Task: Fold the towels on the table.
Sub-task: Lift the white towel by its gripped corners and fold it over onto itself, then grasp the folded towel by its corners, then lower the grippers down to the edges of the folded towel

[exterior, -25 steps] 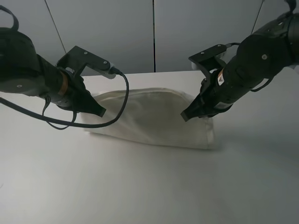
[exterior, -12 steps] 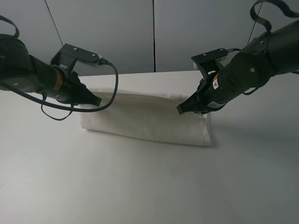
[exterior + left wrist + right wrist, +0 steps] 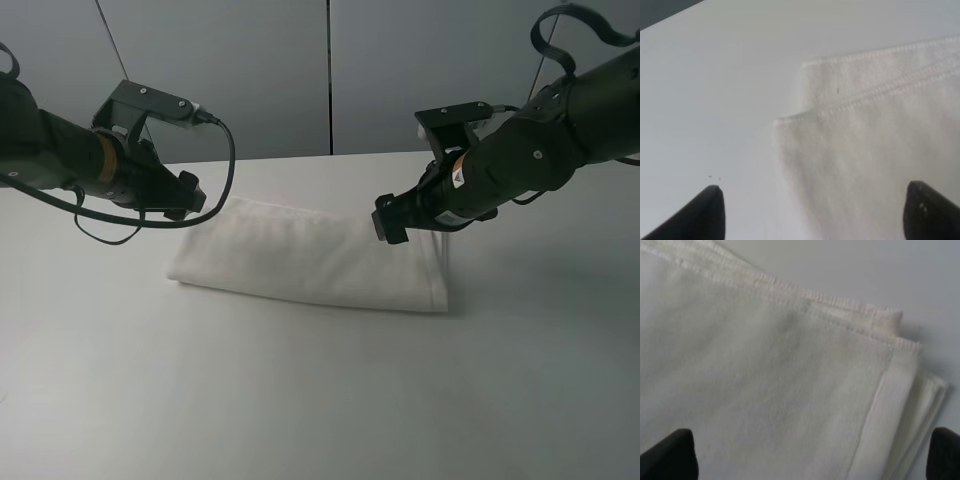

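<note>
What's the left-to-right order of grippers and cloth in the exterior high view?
left gripper → white towel (its middle) → right gripper

Cream-white towel [image 3: 310, 262] on white table [image 3: 300, 400]; black fingers [image 3: 707, 212].

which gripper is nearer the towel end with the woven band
Right. The right gripper is open over the towel just inside that banded end; the left gripper is open at the opposite end, roughly the towel's length away.
</note>
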Robot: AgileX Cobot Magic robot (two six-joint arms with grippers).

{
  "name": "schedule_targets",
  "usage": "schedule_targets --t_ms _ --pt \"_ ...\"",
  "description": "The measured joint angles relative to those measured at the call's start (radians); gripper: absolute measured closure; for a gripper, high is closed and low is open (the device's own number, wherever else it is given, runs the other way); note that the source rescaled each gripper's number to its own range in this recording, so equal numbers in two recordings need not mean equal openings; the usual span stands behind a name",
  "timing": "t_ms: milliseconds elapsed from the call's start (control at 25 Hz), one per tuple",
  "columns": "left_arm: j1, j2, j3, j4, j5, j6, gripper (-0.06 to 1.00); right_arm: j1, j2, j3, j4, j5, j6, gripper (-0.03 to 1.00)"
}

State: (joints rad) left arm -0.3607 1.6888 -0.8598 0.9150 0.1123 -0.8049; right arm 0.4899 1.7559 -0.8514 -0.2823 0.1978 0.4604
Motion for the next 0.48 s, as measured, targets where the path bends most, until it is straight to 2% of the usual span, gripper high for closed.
schedule_targets --t_ms 200,320,480 --pt "0.001 0.000 0.000 0.009 -0.004 0.000 0.06 0.000 0.000 0.000 -0.005 0.034 0.014 0.09" --pt "0.001 0.000 0.000 0.009 -0.004 0.000 -0.03 0.000 0.000 0.000 -0.008 0.071 0.003 0.01" --pt "0.001 0.000 0.000 -0.011 0.000 0.000 -0.05 0.000 0.000 -0.003 -0.009 0.146 -0.008 -0.03"
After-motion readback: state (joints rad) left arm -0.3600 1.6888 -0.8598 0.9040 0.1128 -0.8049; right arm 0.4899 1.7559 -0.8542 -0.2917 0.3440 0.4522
